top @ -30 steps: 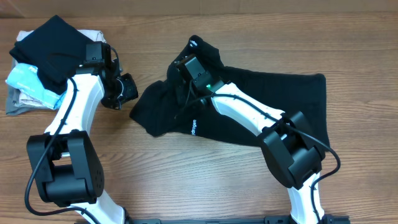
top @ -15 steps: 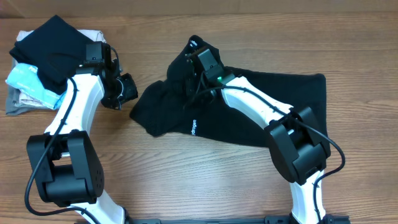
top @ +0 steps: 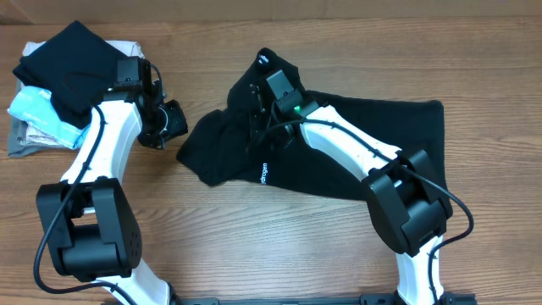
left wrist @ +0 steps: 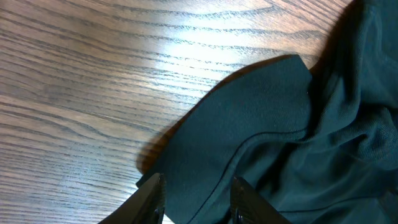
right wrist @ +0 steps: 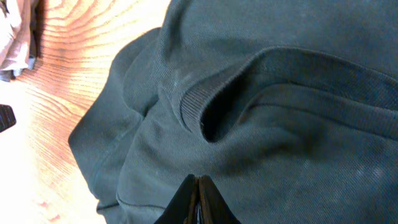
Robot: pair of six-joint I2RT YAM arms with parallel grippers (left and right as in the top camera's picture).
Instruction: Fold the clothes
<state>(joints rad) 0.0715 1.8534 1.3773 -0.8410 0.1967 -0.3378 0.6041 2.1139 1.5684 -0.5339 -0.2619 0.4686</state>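
Black rumpled T-shirt (top: 385,127), ribbed collar (right wrist: 194,102)

**Robot lab bench, not a home**

Bare wood-grain table (top: 254,246) w/ left arm (top: 106,148) & right arm (top: 347,148) mounted at near edge, cables exposed, green LED lit. Black T-shirt (top: 415,127) spread out; pile of cloths (top: 51,85) in far corner.

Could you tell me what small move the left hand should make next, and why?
Probably lower the left hand and close it on the T-shirt edge. Its fingers are open with the black flap lying between them. That side is bunched on the table. The right hand is shut near the collar, away from that flap.
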